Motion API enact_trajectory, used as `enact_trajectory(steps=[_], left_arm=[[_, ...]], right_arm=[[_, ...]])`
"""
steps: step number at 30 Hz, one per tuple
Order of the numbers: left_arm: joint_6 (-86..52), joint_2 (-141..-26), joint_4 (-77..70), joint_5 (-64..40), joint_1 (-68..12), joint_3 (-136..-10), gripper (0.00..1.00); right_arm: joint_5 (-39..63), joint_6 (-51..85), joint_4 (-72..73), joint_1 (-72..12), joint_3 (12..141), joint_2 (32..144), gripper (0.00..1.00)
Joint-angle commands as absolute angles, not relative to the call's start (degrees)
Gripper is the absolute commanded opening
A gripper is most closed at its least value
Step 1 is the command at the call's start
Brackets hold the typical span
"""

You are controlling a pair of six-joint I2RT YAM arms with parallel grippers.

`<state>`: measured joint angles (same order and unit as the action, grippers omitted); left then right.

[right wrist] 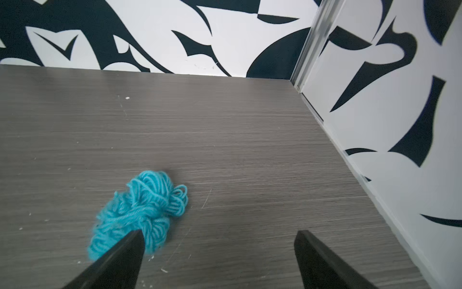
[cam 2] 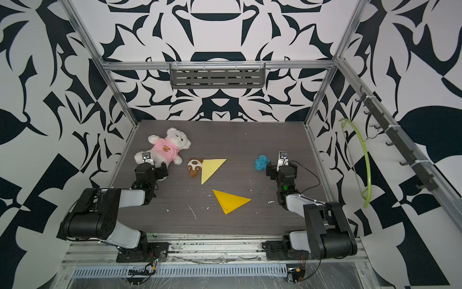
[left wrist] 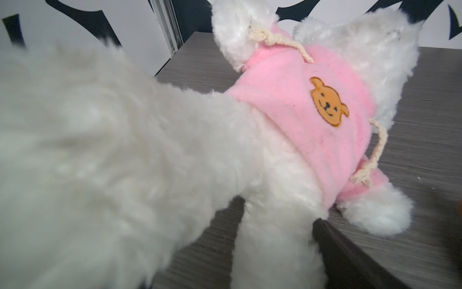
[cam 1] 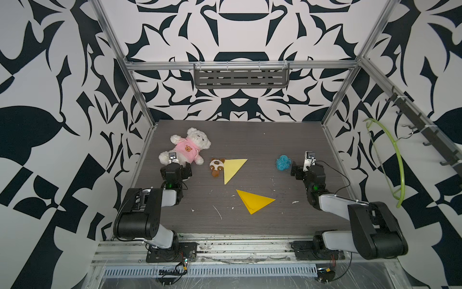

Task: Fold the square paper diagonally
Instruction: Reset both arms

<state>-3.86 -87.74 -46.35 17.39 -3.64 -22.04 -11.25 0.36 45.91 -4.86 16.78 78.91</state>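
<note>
Fluffy white plush is jammed right up against my left wrist cam. That's the teddy bear [left wrist: 275,155]: curly fur, pink fleece hoodie, rope drawstring, orange bear patch. Left fingers [left wrist: 350,255] are spread wide. Only one dark wedge shows, just beside a bear leg. The other is lost behind fur, so I can't tell if either touches it. From above, the teddy bear lies at 10 o'clock on the counter [cam 1: 275,140], a dark grey woodgrain slab flecked with white crumbs.

Paper-wise, both sheets are flat triangles already. The pale yellow paper triangle [cam 1: 233,169] sits about dead centre, its edge right up against a small brown-and-white plush [cam 1: 217,167] at its 9 o'clock. The deeper yellow paper triangle [cam 1: 253,201] lies toward 5 o'clock, apart from the pale one. It has a thin seam along one edge where the layers don't quite match.

Right fingers [right wrist: 120,260] are wide open too, gripping nothing. One black tip sits just in front of a loopy teal yarn bundle [right wrist: 142,210] at 3 o'clock.
</note>
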Motion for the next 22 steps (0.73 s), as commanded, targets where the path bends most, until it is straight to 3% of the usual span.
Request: enact_trajectory(steps=[1,2,4,7,8,22], left_arm=[[-3.99,-88.56,-51.95,15.25,-3.51,-21.17,0.99],[-4.0,-88.64,-52.06,15.23,-3.51,-21.16,0.99],[-4.04,-88.74,-51.95,15.37,-3.51,-21.18,0.99],[-4.25,-88.55,-51.95,15.6,-3.51,-21.03,0.99],[-4.39,-88.5,-51.97,15.64,-3.47,-20.97,0.99],[-4.47,-88.42,-52.07,15.73,-3.46,-20.94,0.99]], right_arm=[[-9.62,-0.1,55.65,-4.74,16.85,86.31,1.0],[-8.21,-1.62,58.23,-4.68,18.13,90.2,1.0],[-7.05,-0.17,48.8,-3.85,20.87,87.96,1.0],[-7.09,0.1,50.24,-3.44,21.06,88.98,0.87],[-7.29,0.19,49.69,-3.43,20.87,88.48,1.0],[-7.38,0.15,50.36,-3.24,20.66,88.69,1.0]])
